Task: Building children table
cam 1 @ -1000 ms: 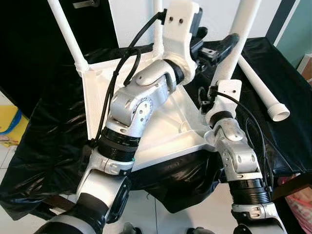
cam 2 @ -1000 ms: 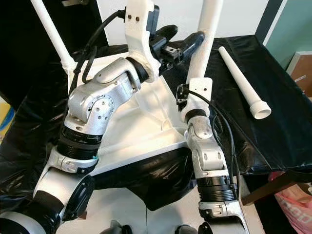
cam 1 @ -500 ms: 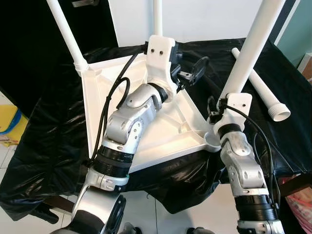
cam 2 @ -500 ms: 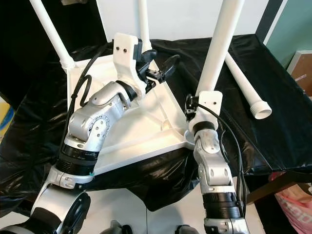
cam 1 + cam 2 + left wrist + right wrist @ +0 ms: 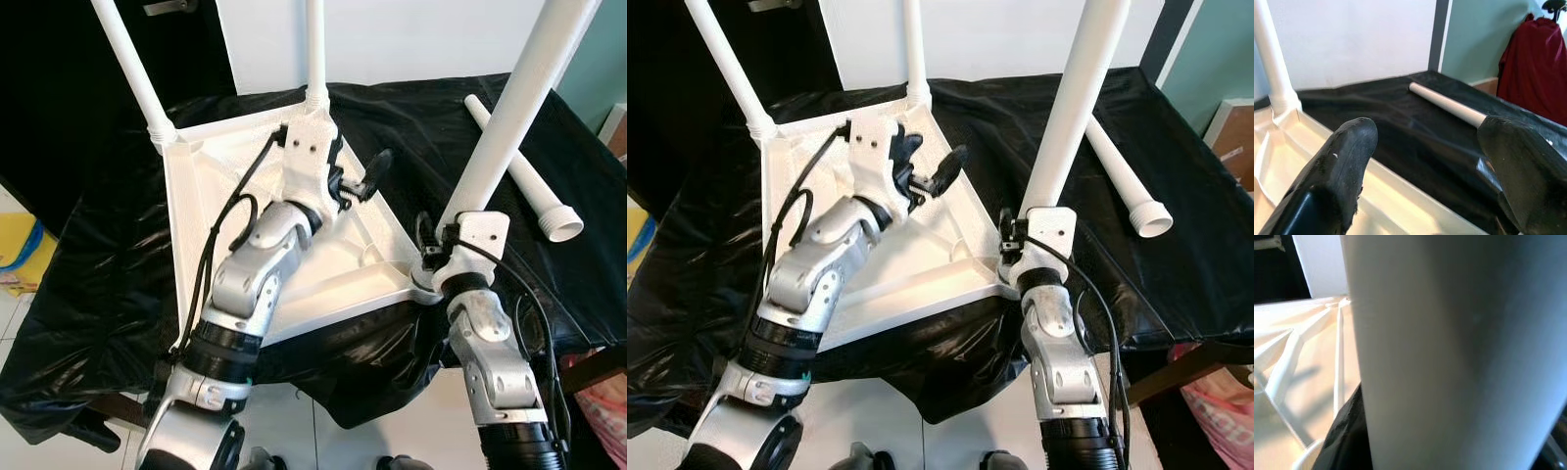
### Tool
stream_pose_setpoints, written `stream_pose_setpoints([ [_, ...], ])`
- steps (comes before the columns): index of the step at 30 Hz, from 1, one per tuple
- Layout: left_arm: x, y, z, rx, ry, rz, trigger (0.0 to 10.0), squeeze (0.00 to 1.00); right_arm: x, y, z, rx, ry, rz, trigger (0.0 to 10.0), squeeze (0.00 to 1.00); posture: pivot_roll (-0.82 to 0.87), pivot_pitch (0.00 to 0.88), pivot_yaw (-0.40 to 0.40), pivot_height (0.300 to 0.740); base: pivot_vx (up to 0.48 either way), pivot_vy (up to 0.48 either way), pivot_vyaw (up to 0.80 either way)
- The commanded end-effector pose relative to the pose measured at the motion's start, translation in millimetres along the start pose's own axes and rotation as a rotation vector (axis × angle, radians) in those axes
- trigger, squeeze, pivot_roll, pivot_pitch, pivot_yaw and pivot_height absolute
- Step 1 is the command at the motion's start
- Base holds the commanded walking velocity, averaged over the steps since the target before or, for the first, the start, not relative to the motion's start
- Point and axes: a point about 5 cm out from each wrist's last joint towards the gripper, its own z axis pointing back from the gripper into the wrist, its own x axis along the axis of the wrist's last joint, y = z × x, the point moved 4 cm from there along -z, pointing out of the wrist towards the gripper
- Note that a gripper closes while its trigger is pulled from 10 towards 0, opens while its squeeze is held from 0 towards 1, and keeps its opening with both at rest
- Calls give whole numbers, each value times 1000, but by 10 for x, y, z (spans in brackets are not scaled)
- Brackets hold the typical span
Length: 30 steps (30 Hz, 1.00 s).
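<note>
The white table top (image 5: pixel 188 191) lies upside down on a black-covered table. Two white legs stand in its far corners: one at the back left (image 5: pixel 132 69), one at the back centre (image 5: pixel 315 49). My right gripper (image 5: pixel 439 251) is shut on a third leg (image 5: pixel 519 108) just above the near right corner; the leg leans to the right. In the right wrist view this leg (image 5: pixel 1449 352) is very close, with one black finger (image 5: pixel 1347 440) beside it. My left gripper (image 5: pixel 359 182) hovers open over the table top's right side, holding nothing. A loose leg (image 5: pixel 524 181) lies on the cloth to the right.
The black cloth (image 5: pixel 98 255) drapes over the table's front edge. On the floor lie a yellow item (image 5: pixel 24 250) at left and a pink bag (image 5: pixel 602 406) at right. A white wall stands behind. A red garment (image 5: pixel 1537 63) hangs beyond the table.
My left arm has come down from beside the held leg to just over the table top, its gripper still open. The right arm has sunk slightly and the held leg leans further right.
</note>
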Motion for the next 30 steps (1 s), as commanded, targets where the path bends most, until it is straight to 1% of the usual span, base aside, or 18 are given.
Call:
stream_pose_setpoints([
  [1,6,-45,22,-13,-8,-5,10000,0,-107,45,39,26,35,-18,10000,0,-140,131,72,740,0,0,0],
  [4,-36,-82,52,-37,1,10,10000,0,-174,49,56,56,48,-9,10000,0,-142,133,71,740,0,0,0],
  [8,-47,-93,68,-43,1,11,10000,0,-216,35,78,70,55,3,10000,0,-142,139,72,740,0,0,0],
  [9,-57,-100,95,-44,2,19,10000,0,-272,6,114,86,66,17,10000,0,-146,123,81,740,0,0,0],
  [11,-61,-103,107,-45,3,23,10000,0,-286,-2,127,94,67,23,10000,0,-146,123,81,740,0,0,0],
  [12,-68,-101,121,-46,6,30,10000,0,-300,3,141,119,63,43,10000,0,-144,135,84,740,0,0,0],
  [15,-89,-83,148,-36,13,34,10000,0,-334,27,173,175,54,79,10000,0,-141,136,89,740,0,0,0],
  [17,-88,-84,161,-38,16,36,10000,0,-366,30,200,211,55,76,10000,0,-136,145,86,740,0,0,0],
  [21,-78,-83,167,-39,16,38,10000,0,-385,30,218,238,54,74,10000,0,-135,149,86,740,0,0,0],
  [23,-76,-70,176,-36,17,43,10000,0,-419,52,243,282,57,90,10000,0,-136,152,92,740,0,0,0],
  [29,-70,-56,188,-34,20,43,10000,0,-448,102,270,351,48,122,10000,0,-138,153,97,740,0,0,0],
  [30,-65,-52,192,-34,20,45,10000,0,-453,148,288,391,43,135,10000,0,-138,154,99,740,0,0,0],
])
